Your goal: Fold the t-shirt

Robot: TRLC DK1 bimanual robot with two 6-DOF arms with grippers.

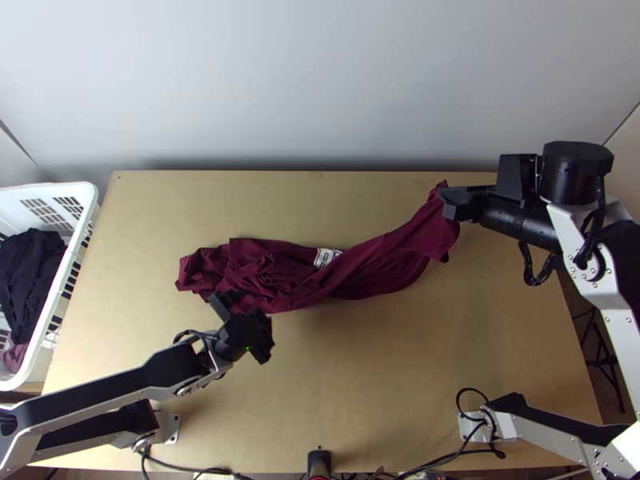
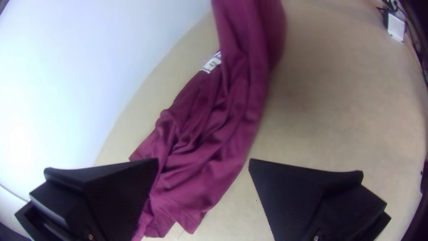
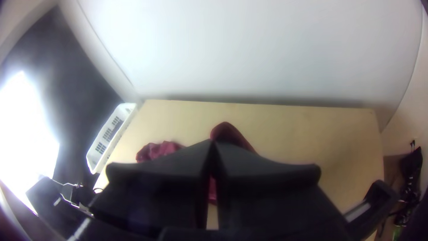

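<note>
Holding one end of the t-shirt (image 1: 384,256) up, there's your right gripper (image 1: 450,203)! The rest lies bunched on the table (image 1: 368,376); top view puts your left gripper (image 1: 242,325) near it, left wrist view reveals fingers (image 2: 307,196) spread wide.

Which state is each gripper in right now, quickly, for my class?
Left gripper: open, fingers wide apart, holding nothing.
Right gripper: closed on one end of the t-shirt, holding it raised.

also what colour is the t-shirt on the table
The t-shirt is maroon, with a white patch; the top view shows it best.
</note>
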